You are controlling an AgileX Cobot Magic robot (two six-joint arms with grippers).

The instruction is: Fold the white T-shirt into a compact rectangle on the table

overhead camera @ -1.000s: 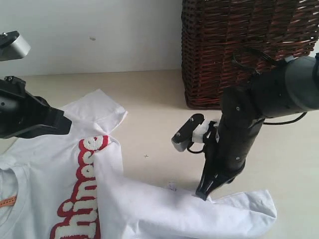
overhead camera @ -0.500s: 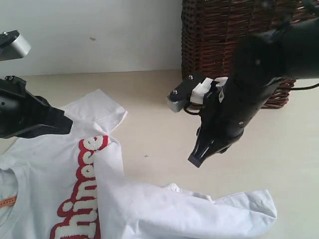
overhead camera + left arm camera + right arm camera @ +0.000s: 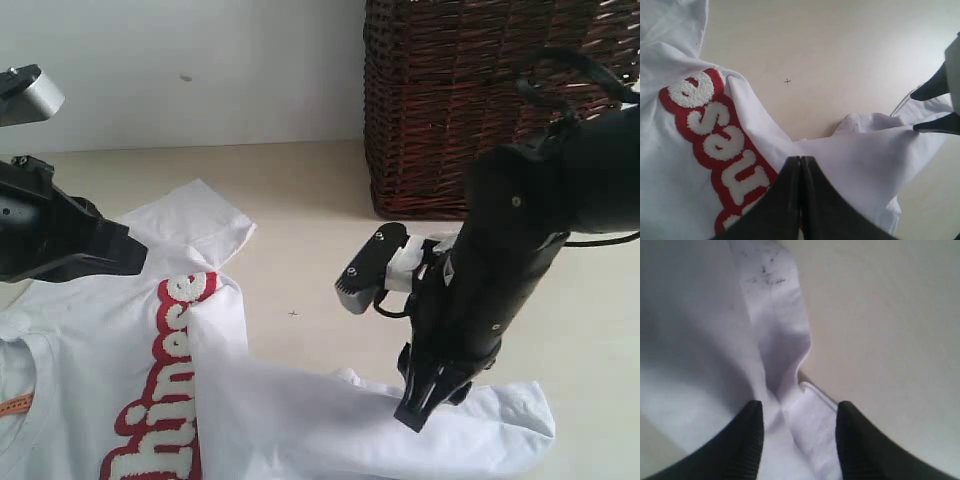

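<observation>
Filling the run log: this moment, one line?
right claw: open over white short-sleeved cotton T-shirt | left claw: shut | fold: unfinished

One white T-shirt [image 3: 80, 330] counted. One table [image 3: 300, 200] counted. One wicker basket [image 3: 450, 90] counted. Two grippers counted: left gripper [image 3: 801, 162], right gripper [image 3: 799, 425]. On shirt, one orange neck tag [image 3: 14, 405] and one red lettered band [image 3: 165, 345] noted. One small cross mark [image 3: 293, 313] noted on tabletop.

The exterior view looks low across the desk [image 3: 300, 200] toward the wicker basket [image 3: 450, 100], with the white T-shirt [image 3: 90, 330] nearest. Both wrist views look steeply down from close above that T-shirt, which all three views share.
</observation>
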